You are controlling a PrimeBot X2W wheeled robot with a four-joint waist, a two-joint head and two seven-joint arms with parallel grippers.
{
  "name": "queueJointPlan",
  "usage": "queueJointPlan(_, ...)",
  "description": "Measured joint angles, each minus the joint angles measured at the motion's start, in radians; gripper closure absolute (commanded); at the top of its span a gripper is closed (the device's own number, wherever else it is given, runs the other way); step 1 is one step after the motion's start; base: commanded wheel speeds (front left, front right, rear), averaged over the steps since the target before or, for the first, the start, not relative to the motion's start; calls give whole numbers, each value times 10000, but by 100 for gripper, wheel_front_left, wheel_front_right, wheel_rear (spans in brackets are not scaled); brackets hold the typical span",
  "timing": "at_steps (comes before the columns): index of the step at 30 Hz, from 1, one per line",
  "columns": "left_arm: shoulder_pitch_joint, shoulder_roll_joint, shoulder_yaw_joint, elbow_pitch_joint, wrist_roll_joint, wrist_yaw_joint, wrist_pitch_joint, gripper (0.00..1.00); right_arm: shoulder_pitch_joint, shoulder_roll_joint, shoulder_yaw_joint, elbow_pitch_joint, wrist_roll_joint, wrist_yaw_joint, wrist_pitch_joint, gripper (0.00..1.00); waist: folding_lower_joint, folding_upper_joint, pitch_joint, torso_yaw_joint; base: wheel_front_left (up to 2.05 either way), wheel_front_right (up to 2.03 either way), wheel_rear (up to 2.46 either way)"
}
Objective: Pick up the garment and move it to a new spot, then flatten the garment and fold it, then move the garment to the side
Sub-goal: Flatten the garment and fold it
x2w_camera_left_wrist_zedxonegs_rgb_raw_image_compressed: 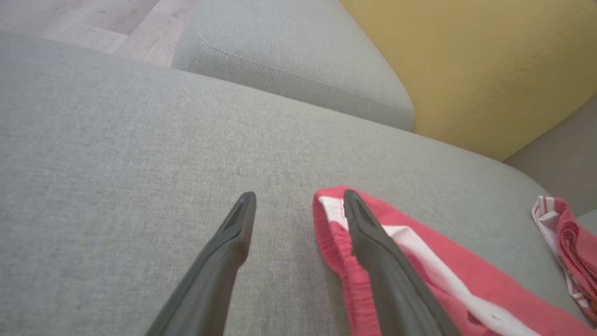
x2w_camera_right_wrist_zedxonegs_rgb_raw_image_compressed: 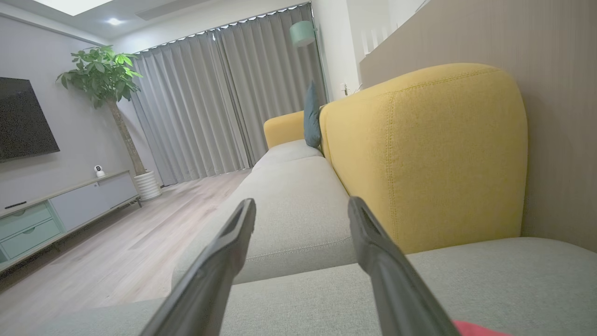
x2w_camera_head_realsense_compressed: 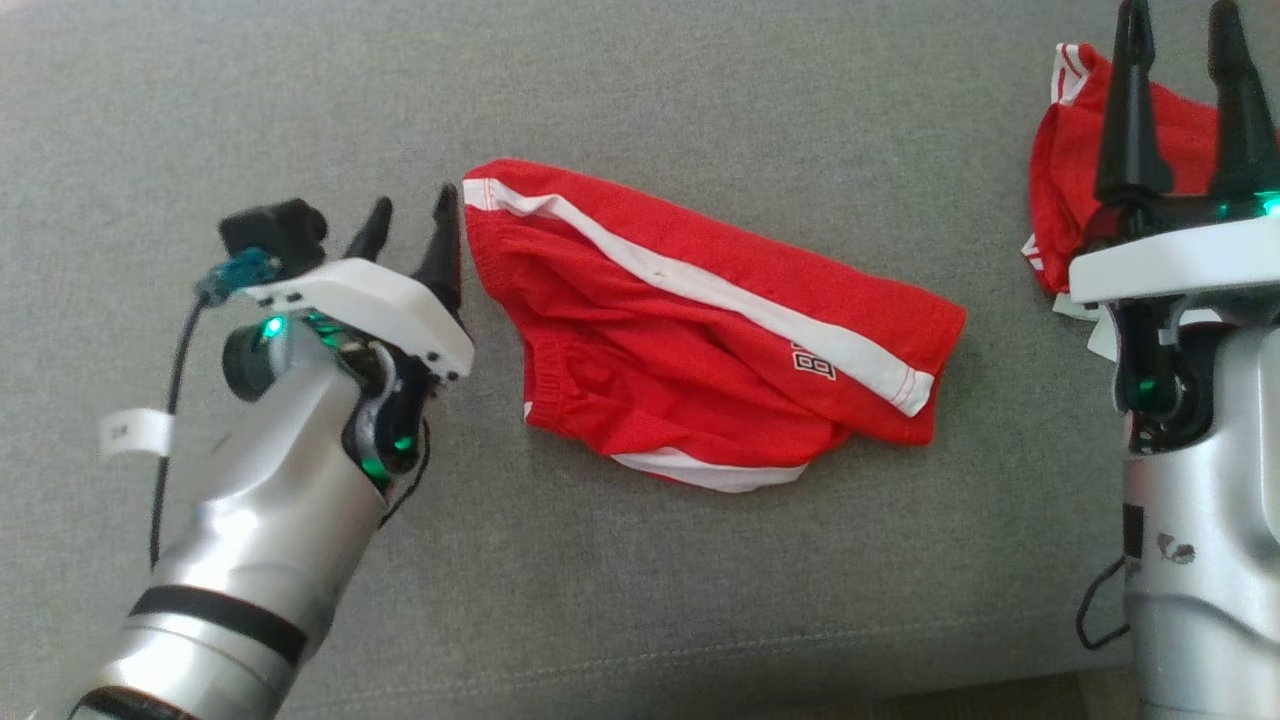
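The garment [x2w_camera_head_realsense_compressed: 690, 320] is a pair of red shorts with a white side stripe, folded and lying on the grey sofa seat [x2w_camera_head_realsense_compressed: 640, 90] in the middle of the head view. My left gripper [x2w_camera_head_realsense_compressed: 412, 228] stands open just left of its waistband corner, nothing between the fingers. In the left wrist view the garment [x2w_camera_left_wrist_zedxonegs_rgb_raw_image_compressed: 447, 275] lies under and right of the right-hand finger, and the left gripper [x2w_camera_left_wrist_zedxonegs_rgb_raw_image_compressed: 298, 198] spans bare cushion. My right gripper [x2w_camera_head_realsense_compressed: 1180, 30] is open at the far right, raised over a second red garment. In the right wrist view the right gripper [x2w_camera_right_wrist_zedxonegs_rgb_raw_image_compressed: 302, 205] points along the sofa.
A second red and white garment [x2w_camera_head_realsense_compressed: 1070, 160] lies bunched at the right edge of the seat, also seen as a bunched garment [x2w_camera_left_wrist_zedxonegs_rgb_raw_image_compressed: 569, 242] at the right. Yellow backrest cushions [x2w_camera_right_wrist_zedxonegs_rgb_raw_image_compressed: 419, 154] rise behind the seat. The seat's front edge [x2w_camera_head_realsense_compressed: 700, 675] runs along the bottom.
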Motion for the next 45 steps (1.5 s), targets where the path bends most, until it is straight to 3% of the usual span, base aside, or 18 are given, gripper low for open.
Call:
queueJointPlan(8, 434, -31, 1843, -579, 911, -336, -2, 0, 466, -96, 0, -38, -127, 0, 33, 0, 0, 0, -551, 63, 0, 0, 0)
queueJointPlan(12, 1220, 115, 2589, -1998, 2583, -316, -2, 0, 870, -230, 123, -111, -253, 0, -153, 0, -1, 0, -937, 188, 0, 0, 0)
queueJointPlan(20, 3612, 123, 4090, -4957, 4918, -150, -8, 0, 2150, -224, -6, -278, -591, 0, -865, 0, -1, 0, -1577, 441, 0, 0, 0)
queueJointPlan(27, 5852, -100, 4497, -6947, 7018, 161, -12, 0, 3568, 69, -36, -341, -1041, 0, -1432, 0, -1, 0, -1876, 494, 0, 0, 0)
queueJointPlan(32, 6434, -690, 5028, -7551, 7219, 224, -10, 0, 3881, 201, -40, -282, -1076, 0, -1528, 0, -1, 0, -1827, 554, 0, 0, 0)
queueJointPlan(38, 6467, -894, 5125, -7570, 7584, -167, -12, 0, 3893, 207, 671, -2, -1808, 0, -1325, 0, -1, 0, -1635, 619, 0, 0, 0)
queueJointPlan(45, 6465, -1074, 5223, -7409, 7660, -357, -12, 0, 4277, 207, 1072, 719, -1762, 0, -784, 0, -1, 0, -1338, 657, 0, 0, 0)
